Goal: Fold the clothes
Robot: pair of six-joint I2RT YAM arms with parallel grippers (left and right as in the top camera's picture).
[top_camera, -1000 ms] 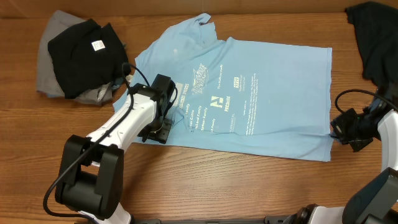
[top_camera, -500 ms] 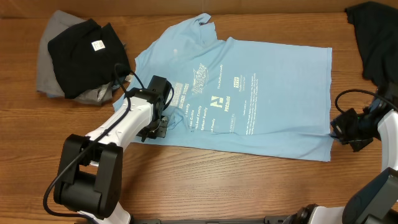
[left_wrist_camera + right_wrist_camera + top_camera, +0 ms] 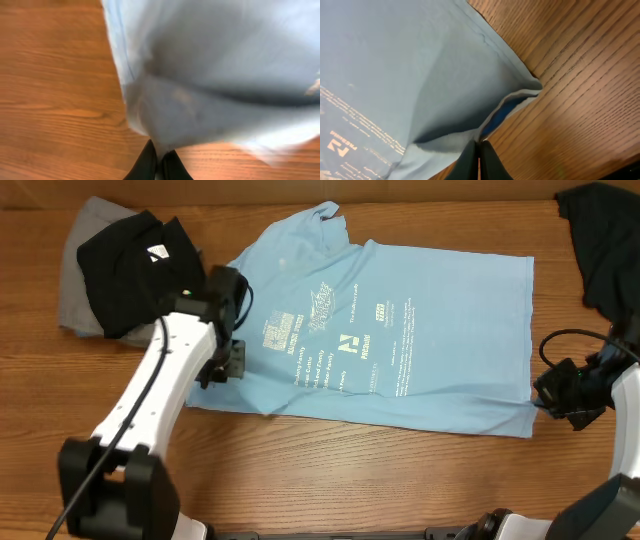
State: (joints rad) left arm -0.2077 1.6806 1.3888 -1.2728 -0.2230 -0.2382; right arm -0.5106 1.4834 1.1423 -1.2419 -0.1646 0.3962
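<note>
Early in the first fold, by the look of it: light blue T-shirt [image 3: 420,330] spread lettering-up across the middle of the wooden surface [image 3: 330,480], not yet doubled over anywhere. Left end effector [image 3: 159,161] pressed together on a gather of blue cloth at the shirt's sleeve-side near edge, blurred in the left wrist view, fabric standing up off the wood just above the fingers. Right end effector [image 3: 479,149] likewise closed, pinching the near hem corner at the opposite end, two layers of fabric parted slightly there. Black garment [image 3: 135,255] heaped on a grey garment [image 3: 75,295] beyond the left arm, dark garment [image 3: 600,240] at the far right corner, all well apart from the work and not yet dealt with. Next, probably: raise both pinched points together, carry them toward the far edge, lay the near half over the lettering. Calls for matched height and pace on both sides, so as not to drag or skew the shirt, and for release only with edges aligned.
</note>
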